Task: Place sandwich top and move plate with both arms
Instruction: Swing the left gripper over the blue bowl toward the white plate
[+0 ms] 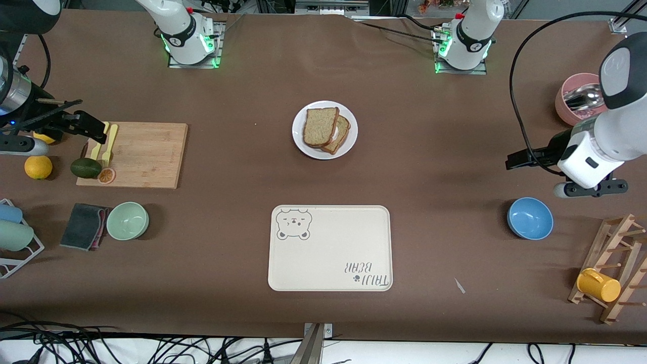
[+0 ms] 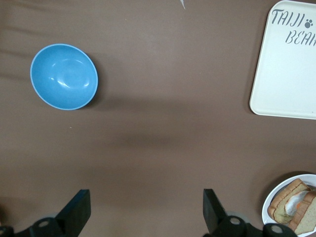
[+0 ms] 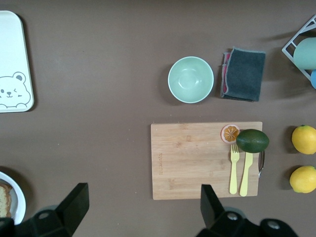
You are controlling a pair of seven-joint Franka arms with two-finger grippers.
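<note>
A brown table (image 1: 242, 91) spreads under both arms, their bases along its edge farthest from the front camera; at the middle stands the plate (image 1: 301, 142), small, round and white, and on it lies the sandwich top (image 1: 319, 126), a speckled brown slice resting askew on a second slice (image 1: 341, 137), with something pale showing between the two; nearer the front camera than the plate lies a cream bear-print tray (image 1: 330, 247), bare.

The left gripper (image 2: 146, 210) hangs in the air over bare table toward the left arm's end, its fingers (image 2: 211, 210) spread wide with nothing between them; a blue bowl (image 1: 529, 218) sits on the table near it, a pink bowl (image 1: 568, 98) with a metal utensil is partly hidden by the arm, and a wooden rack (image 1: 614, 263) carries a yellow cup (image 1: 598, 284).

The right gripper (image 3: 143, 210) hangs over the right arm's end of the table near a wooden cutting board (image 1: 144, 154), jaws likewise spread and empty; on the board lie yellow cutlery (image 1: 107, 144), an avocado (image 1: 85, 168) and an orange slice (image 1: 106, 175); beside it sit lemons (image 1: 38, 167), a mint-green bowl (image 1: 127, 220) and a dark cloth (image 1: 83, 226).
</note>
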